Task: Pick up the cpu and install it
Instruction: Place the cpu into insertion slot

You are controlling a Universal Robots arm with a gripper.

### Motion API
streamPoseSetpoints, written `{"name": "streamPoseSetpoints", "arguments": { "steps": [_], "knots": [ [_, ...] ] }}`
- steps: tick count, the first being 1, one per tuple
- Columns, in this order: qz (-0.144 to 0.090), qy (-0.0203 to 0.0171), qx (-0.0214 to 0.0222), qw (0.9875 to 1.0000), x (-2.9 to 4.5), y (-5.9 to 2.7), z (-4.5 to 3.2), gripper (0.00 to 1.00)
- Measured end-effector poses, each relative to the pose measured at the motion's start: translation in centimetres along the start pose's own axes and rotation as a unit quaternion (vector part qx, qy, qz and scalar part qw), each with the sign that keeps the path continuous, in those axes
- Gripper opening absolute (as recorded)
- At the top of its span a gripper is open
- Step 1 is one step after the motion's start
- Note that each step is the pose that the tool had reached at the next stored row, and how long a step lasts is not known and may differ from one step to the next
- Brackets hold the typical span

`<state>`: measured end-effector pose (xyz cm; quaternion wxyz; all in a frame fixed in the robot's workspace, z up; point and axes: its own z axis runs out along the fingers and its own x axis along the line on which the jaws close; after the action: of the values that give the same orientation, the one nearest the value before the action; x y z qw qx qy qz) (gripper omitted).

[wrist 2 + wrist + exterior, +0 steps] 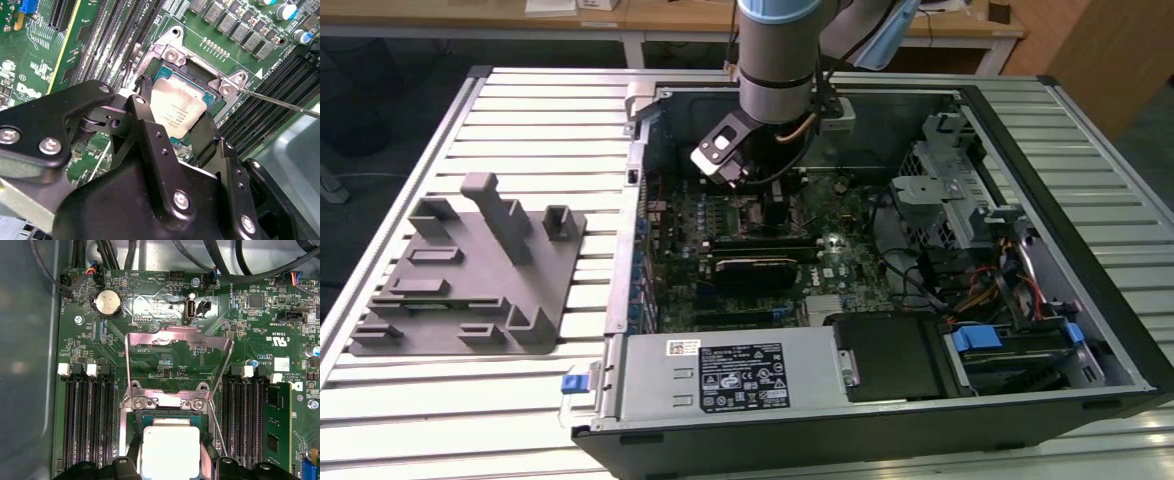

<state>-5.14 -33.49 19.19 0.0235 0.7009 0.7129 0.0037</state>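
The cpu (177,107), a flat square chip with a silver-grey top, sits between my two black fingers (142,107) directly over the open socket (170,52) on the green motherboard. My gripper (175,107) is shut on it, one finger against each of two opposite edges. In the first wrist view the cpu (170,452) lies level with the socket frame (165,401); whether it is seated I cannot tell. The metal load plate (177,360) stands swung open beyond it. In the exterior view my gripper (765,190) reaches down into the open computer case (1067,250).
Black memory slots (87,420) flank the socket, with one module (277,425) fitted. A thin socket lever (280,100) sticks out beside the socket. A grey fixture tray (467,270) lies on the slatted table on the exterior view's left. A power supply (720,375) and drive cage (947,170) crowd the case.
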Motion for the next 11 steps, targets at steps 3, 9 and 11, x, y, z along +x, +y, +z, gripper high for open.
{"name": "streamPoseSetpoints", "arguments": {
  "steps": [3, 9, 11],
  "knots": [
    [0.0, 0.0, 0.0, 1.0, 0.02, 0.0, 0.01, 0.55],
    [0.0, 0.0, 0.0, 1.0, 0.09, 0.01, 0.01, 0.55],
    [0.0, 0.0, 0.0, 1.0, 0.1, 0.05, 0.02, 0.55]
  ]
}}
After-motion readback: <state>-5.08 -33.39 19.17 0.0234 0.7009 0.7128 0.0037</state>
